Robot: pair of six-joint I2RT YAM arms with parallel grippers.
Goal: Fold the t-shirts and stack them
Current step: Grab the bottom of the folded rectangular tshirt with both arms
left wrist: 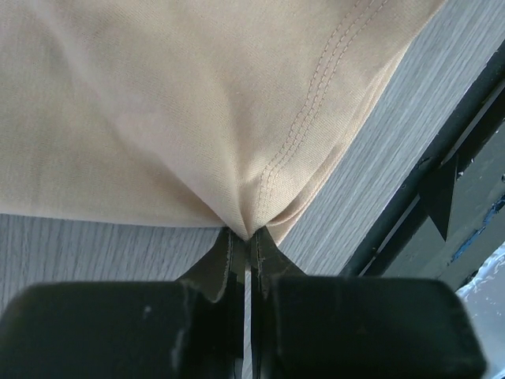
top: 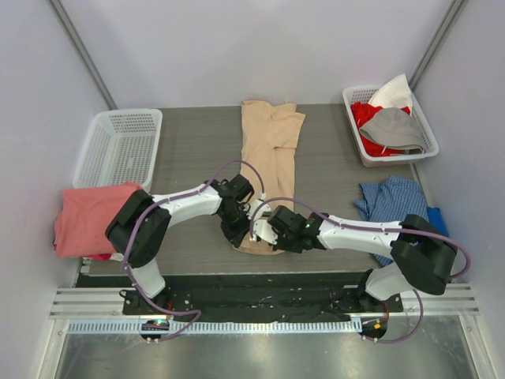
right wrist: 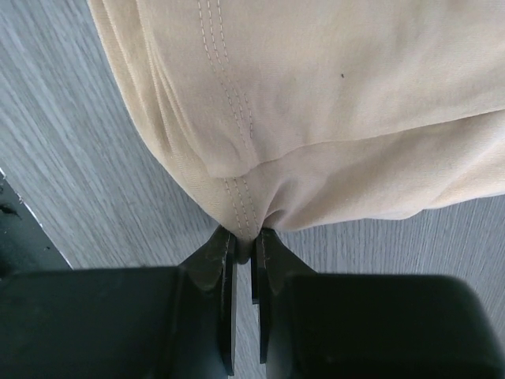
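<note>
Both left gripper (left wrist: 246, 235), right gripper (right wrist: 245, 237) nip tan t-shirt (top: 270, 142) hem.

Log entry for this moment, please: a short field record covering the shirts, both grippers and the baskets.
tan t-shirt: folded into a long strip down the middle of the table, near end at the arms
left gripper: shut on the tan t-shirt's near hem
right gripper: shut on the same hem, beside the left one
pink t-shirt: folded at the table's left edge, no gripper on it
left basket: white, far left corner
right basket: holds red, white and grey clothes
blue checked shirt: crumpled on the right side
</note>
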